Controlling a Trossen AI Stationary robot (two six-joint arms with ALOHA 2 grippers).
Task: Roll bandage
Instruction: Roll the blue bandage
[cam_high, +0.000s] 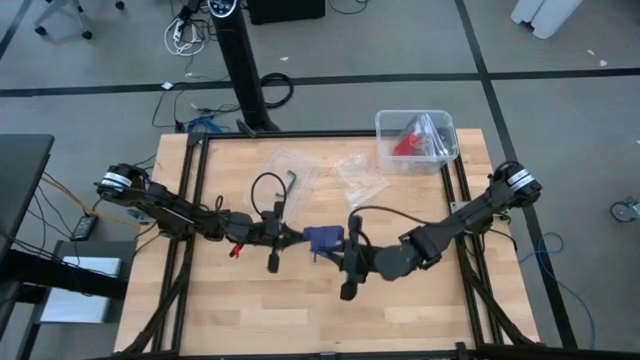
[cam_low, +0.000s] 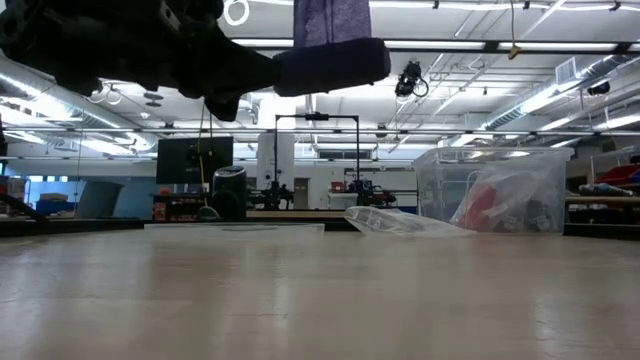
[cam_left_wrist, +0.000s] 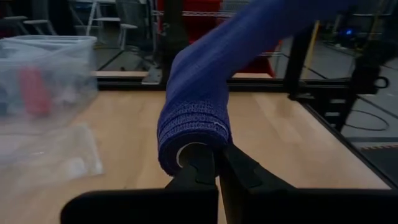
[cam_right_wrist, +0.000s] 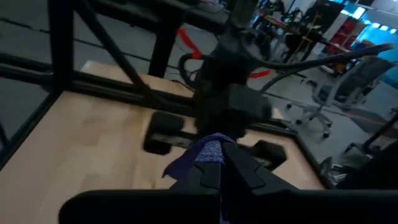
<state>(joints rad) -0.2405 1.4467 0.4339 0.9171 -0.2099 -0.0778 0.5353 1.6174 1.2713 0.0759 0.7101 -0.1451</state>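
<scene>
Bandage (cam_high: 322, 238), a navy fabric strip partly wound into a roll, hangs above the worktop's (cam_high: 300, 310) centre, stretched between the two arms; the left pincer (cam_left_wrist: 214, 163), reaching in from nine o'clock, is clenched on the rolled end, seemingly to serve as the winding core; the right pincer (cam_right_wrist: 221, 163), coming from three o'clock, is clamped on the loose tail, probably to keep the strip taut so the turns wind tight.

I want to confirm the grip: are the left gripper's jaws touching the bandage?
Touching. In the left wrist view the left gripper has its jaws closed on the rolled end of the blue bandage, with no gap visible between them.
</scene>
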